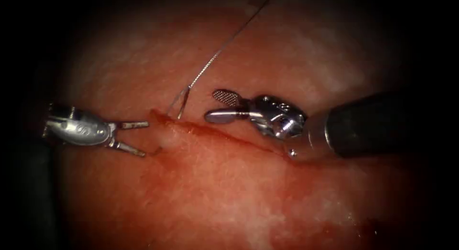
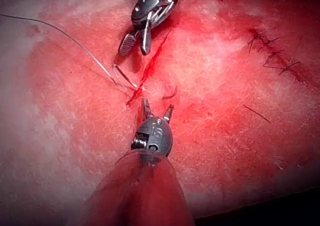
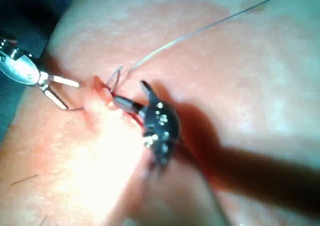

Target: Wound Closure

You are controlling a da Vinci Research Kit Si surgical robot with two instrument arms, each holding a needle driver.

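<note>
The cut [image 1: 224, 135] runs slantwise across the tissue [image 1: 229, 202]. My left tool [image 1: 137, 138] stands open at the cut's left end and holds nothing. A short curved piece of the needle [image 1: 156, 151] sticks out of the tissue beside its lower jaw; the needle's back end also sticks out, on the far side of the cut. The thread [image 1: 217, 51] comes down from the top to the needle's back end on the far side of the cut's left end. My right tool [image 1: 217, 105] is open above the cut, just right of the thread, and holds nothing. In the left wrist view the left tool [image 2: 157, 108] gapes beside the needle piece [image 2: 170, 94].
Red fluid [image 1: 306, 231] wets the tissue below the cut. In the left wrist view, dark finished stitches [image 2: 272, 53] cross another cut off to the side, and a loose cut end of thread [image 2: 256, 113] lies on the tissue.
</note>
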